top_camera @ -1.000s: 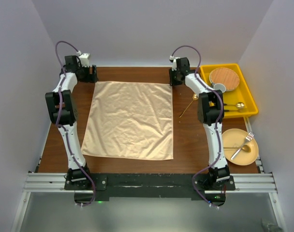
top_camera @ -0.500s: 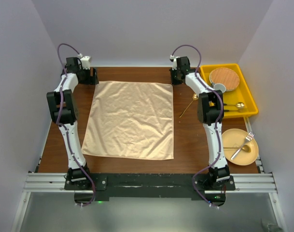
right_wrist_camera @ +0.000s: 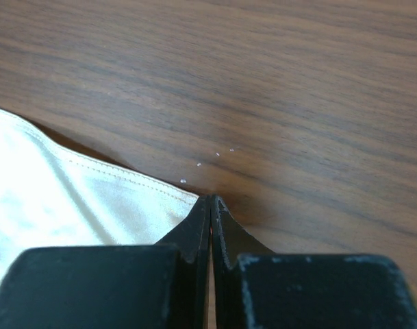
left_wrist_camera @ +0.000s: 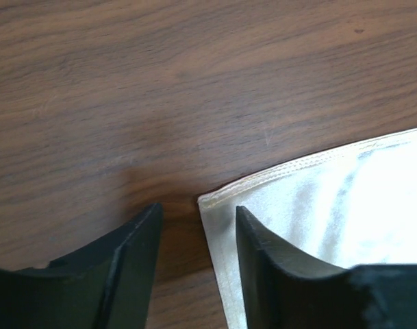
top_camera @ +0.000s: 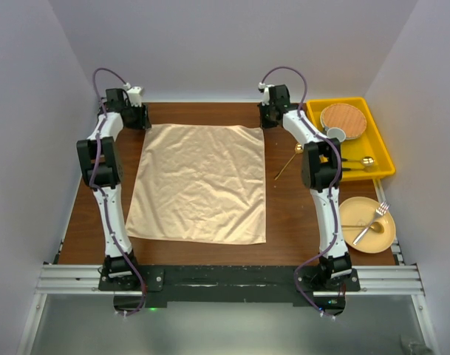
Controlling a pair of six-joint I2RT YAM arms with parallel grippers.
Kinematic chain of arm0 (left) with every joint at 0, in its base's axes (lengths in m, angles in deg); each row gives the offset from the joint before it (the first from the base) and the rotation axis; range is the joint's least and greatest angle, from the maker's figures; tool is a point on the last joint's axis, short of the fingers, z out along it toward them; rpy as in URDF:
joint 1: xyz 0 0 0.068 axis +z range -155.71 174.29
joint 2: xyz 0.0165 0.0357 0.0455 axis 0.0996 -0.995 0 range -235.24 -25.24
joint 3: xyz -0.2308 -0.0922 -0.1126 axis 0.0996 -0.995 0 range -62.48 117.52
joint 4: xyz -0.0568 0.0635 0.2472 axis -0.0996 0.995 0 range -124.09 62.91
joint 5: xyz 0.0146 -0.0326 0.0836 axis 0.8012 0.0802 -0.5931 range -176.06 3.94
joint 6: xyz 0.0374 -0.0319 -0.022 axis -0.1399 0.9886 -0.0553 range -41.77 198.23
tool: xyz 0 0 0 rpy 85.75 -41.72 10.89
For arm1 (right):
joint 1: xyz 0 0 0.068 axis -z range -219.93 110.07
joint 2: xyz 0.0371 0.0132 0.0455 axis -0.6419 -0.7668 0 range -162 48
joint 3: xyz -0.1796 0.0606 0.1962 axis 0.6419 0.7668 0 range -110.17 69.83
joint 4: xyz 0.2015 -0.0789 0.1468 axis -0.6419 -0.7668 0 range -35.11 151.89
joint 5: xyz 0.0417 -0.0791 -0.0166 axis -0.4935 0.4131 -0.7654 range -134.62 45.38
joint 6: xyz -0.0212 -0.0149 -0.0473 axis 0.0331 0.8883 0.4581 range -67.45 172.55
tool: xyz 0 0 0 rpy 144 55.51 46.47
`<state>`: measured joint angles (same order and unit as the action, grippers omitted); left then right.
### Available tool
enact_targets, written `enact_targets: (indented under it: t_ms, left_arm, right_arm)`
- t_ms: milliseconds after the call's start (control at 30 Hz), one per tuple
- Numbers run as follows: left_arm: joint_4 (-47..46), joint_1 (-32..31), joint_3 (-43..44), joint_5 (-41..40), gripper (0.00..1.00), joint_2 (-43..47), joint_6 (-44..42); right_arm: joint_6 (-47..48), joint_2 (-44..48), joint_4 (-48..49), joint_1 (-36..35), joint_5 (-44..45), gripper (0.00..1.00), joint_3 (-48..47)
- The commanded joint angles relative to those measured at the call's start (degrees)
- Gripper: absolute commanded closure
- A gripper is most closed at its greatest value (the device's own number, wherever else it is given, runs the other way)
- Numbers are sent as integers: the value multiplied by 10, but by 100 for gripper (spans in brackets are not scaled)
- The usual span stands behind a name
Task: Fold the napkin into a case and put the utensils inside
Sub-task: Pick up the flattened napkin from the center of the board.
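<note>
The peach satin napkin [top_camera: 202, 181] lies spread flat in the middle of the table. My left gripper [top_camera: 138, 118] is open at its far left corner. In the left wrist view [left_wrist_camera: 198, 209] the jaws straddle the corner of the napkin [left_wrist_camera: 345, 199] close above the wood. My right gripper [top_camera: 266, 120] is at the far right corner. In the right wrist view [right_wrist_camera: 210, 199] it is shut on the corner of the napkin [right_wrist_camera: 92, 199]. A gold utensil [top_camera: 287, 163] lies on the table right of the napkin. No case shows.
A yellow tray [top_camera: 382, 151] at the back right holds a round wood-toned plate [top_camera: 343, 117], a small cup [top_camera: 335, 134] and a gold spoon [top_camera: 359, 161]. A yellow plate [top_camera: 356, 214] at the front right carries a fork and a spoon [top_camera: 372, 223].
My left arm has come down a little at the far left corner. The right gripper stays at the far right corner, and the cloth there is drawn slightly toward it.
</note>
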<state>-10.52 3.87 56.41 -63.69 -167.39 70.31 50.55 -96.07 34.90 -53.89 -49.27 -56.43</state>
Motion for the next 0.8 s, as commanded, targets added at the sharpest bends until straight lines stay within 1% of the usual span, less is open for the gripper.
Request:
enact_targets:
  t_ms: [0, 167, 333, 367, 467, 767]
  left_arm:
    - [-7, -5, 30, 25, 57, -16, 12]
    - [-12, -5, 42, 43, 67, -27, 25]
    - [-20, -6, 49, 38, 85, -31, 27]
    - [-21, -5, 51, 36, 91, -31, 27]
    - [-29, -6, 54, 32, 99, -27, 29]
    - [-75, -3, 44, 19, 100, 10, 35]
  right_arm:
    - [10, -3, -6, -6, -5, 100, -39]
    - [14, -13, -9, -7, 11, 100, -57]
    - [15, -23, -1, -9, 24, 100, -73]
    - [15, -25, -2, -9, 29, 100, -78]
    - [14, -37, 0, -9, 34, 100, -101]
    - [16, -32, 19, -8, 37, 100, -123]
